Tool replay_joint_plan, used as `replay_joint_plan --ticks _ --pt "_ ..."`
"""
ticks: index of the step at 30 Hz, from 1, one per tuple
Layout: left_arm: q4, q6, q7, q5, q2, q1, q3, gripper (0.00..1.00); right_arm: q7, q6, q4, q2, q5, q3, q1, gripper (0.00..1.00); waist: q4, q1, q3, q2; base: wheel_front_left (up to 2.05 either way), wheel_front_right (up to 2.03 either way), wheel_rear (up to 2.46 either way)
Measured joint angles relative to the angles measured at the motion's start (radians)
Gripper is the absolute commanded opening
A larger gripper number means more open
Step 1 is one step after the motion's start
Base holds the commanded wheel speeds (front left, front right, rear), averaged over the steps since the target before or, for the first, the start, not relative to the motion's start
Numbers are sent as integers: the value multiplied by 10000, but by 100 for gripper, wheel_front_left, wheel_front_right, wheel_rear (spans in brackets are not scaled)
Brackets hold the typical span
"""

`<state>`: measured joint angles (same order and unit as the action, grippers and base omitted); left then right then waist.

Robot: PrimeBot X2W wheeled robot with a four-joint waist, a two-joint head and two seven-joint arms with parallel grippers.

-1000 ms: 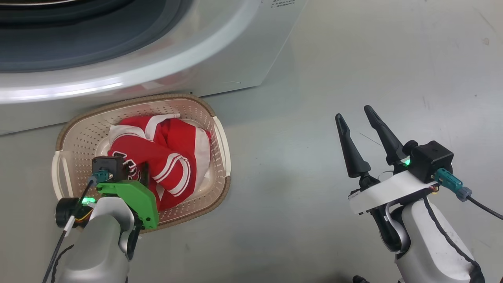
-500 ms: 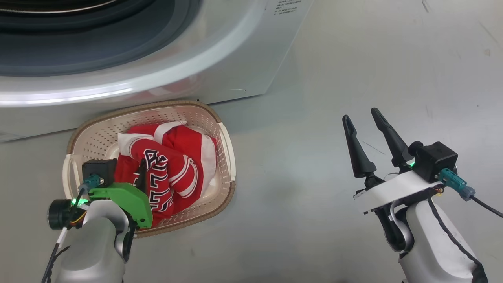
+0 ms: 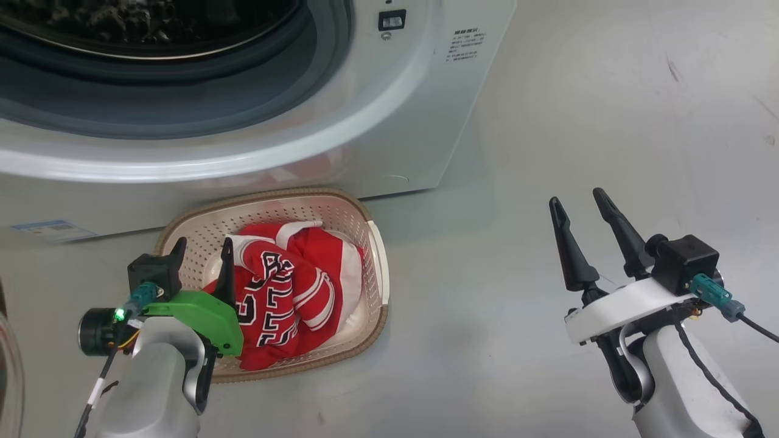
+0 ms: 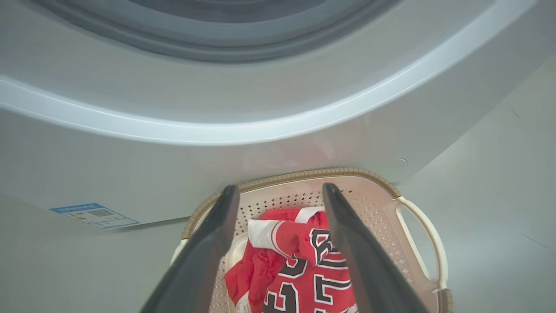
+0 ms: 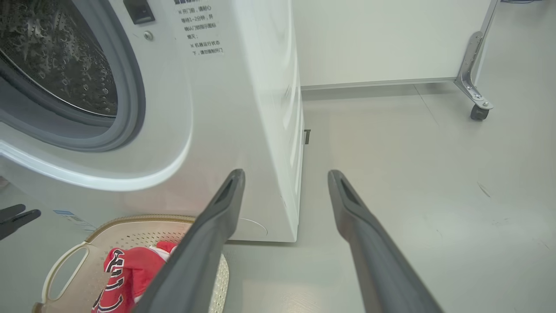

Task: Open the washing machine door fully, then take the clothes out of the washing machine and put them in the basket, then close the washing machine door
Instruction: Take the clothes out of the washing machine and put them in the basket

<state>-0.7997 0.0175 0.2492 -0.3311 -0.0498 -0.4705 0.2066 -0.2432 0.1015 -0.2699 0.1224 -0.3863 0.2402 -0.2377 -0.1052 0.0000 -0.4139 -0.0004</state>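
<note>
Left claw (image 3: 204, 258) and right claw (image 3: 577, 201) both gape empty; the washing machine door (image 3: 8, 377), apparently that glass edge leftward, lies nearer the left claw.

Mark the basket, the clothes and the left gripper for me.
basket (image 3: 268, 218): head view, perforated back wall.
clothes (image 3: 286, 292): head view, lettered jersey front.
left gripper (image 3: 204, 243): head view, midway between its open fingertips.

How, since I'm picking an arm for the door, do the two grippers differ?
The left gripper hovers over the basket and clothes; the right gripper over the floor. The left gripper's mount is green, the right gripper's white. Both are open and empty.
</note>
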Motion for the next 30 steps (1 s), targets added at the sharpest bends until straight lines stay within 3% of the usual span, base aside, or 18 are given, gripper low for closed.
replay_joint_plan --ticks 13,30 --pt "2288 -230 0 382 -50 1203 -288 100 -4 -155 -244 121 2 -92 802 100 459 0 1581 0 0 0 0" --pt "3988 -642 0 512 -234 3376 -577 100 2 -334 -186 232 15 -115 1628 100 648 0 3307 0 0 0 0"
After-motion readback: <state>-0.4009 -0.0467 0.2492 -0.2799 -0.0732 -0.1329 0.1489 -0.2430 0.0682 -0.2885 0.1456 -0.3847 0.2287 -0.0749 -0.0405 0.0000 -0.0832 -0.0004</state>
